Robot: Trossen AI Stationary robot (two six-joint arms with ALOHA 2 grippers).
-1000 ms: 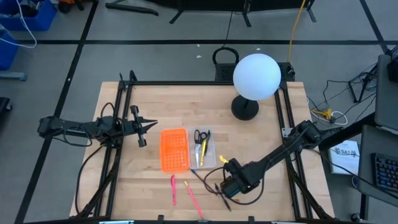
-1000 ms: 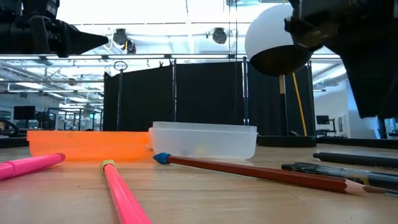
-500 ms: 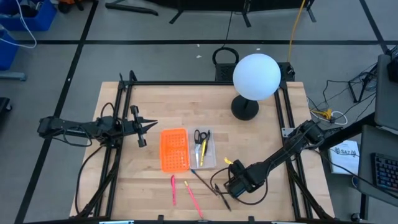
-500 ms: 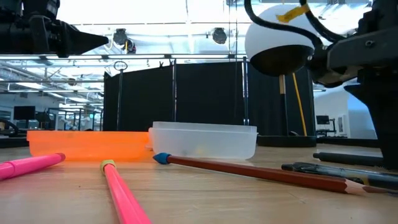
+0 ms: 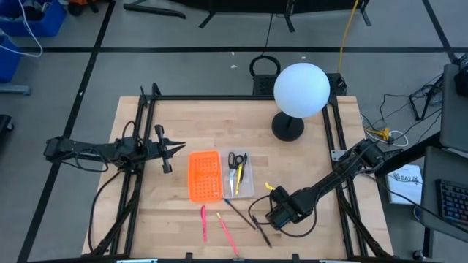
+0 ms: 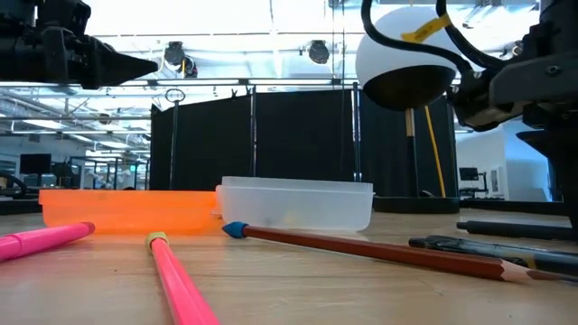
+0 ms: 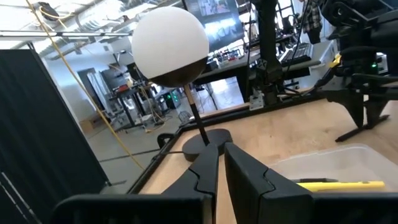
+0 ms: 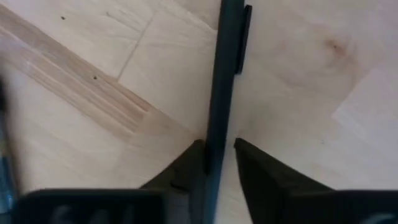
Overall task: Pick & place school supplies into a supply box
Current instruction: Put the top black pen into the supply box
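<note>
The clear supply box (image 5: pixel 240 175) lies mid-table and holds black-handled scissors (image 5: pixel 234 158) and a yellow pen (image 5: pixel 238 175). Two pink pens (image 5: pixel 203 223) (image 5: pixel 227 232), a red-brown pencil (image 5: pixel 238 210) and black pens (image 5: pixel 261 232) lie flat on the wood near the front edge. My right gripper (image 8: pixel 217 152) is low over the table there, closing on one black pen (image 8: pixel 225 68). My left gripper (image 5: pixel 179 147) hovers shut and empty to the left of the orange panel (image 5: pixel 205 175). My right gripper has the black pen's barrel (image 8: pixel 217 134) between its two fingers, one on each long side, some way below the clip (image 8: pixel 246 31). The fingers come from above, pointing down, and lie across the pen. The pen lies flat on the table.
A lamp with a white globe (image 5: pixel 301 89) stands on a dark base (image 5: pixel 287 128) at the far right. A black frame rail (image 5: pixel 333 139) borders the table's sides. Bare wood lies between the box and the lamp.
My right gripper has shifted a little toward the table's right edge above the black pens. The pens, pencil and box lie as before.
</note>
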